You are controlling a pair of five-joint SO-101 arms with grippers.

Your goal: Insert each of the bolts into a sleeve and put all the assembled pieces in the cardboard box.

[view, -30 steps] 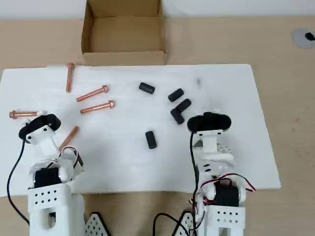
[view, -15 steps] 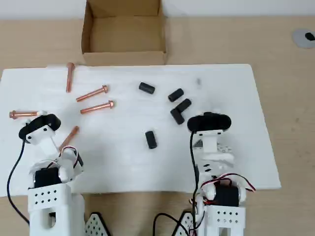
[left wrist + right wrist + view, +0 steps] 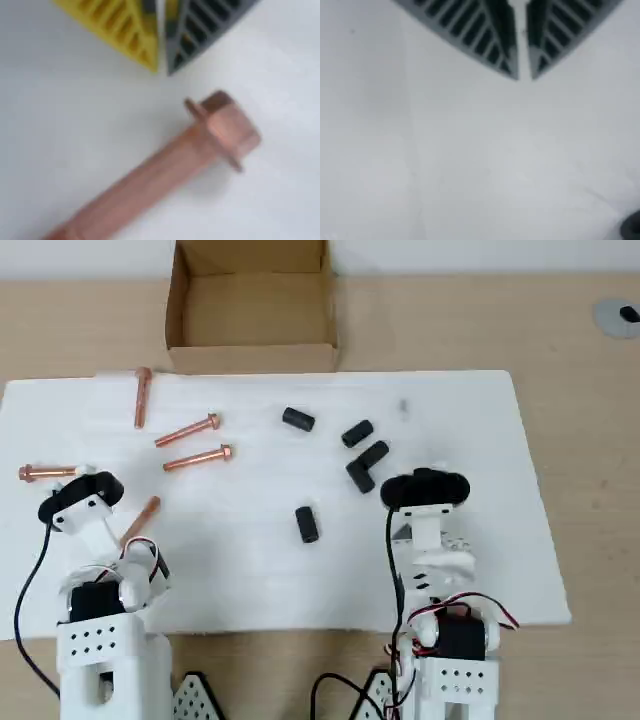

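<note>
Several copper bolts lie on the left of the white sheet (image 3: 450,410): one (image 3: 142,397) near the back, two (image 3: 188,430) (image 3: 197,457) side by side, one (image 3: 46,472) at the left edge, one (image 3: 140,519) beside the left arm. That nearest bolt (image 3: 165,165) lies just below my left gripper (image 3: 161,70), whose fingers are shut and hold nothing. Several black sleeves lie mid-sheet: (image 3: 298,420), (image 3: 357,433), (image 3: 366,466), (image 3: 307,524). My right gripper (image 3: 522,75) is shut over bare sheet, right of the sleeves. The cardboard box (image 3: 252,358) stands open at the back.
The wooden table (image 3: 580,440) surrounds the sheet. Both arm bases (image 3: 100,640) (image 3: 450,660) stand at the front edge. A small grey disc (image 3: 617,317) lies at the far right. Bare sheet stretches to the right of the right arm.
</note>
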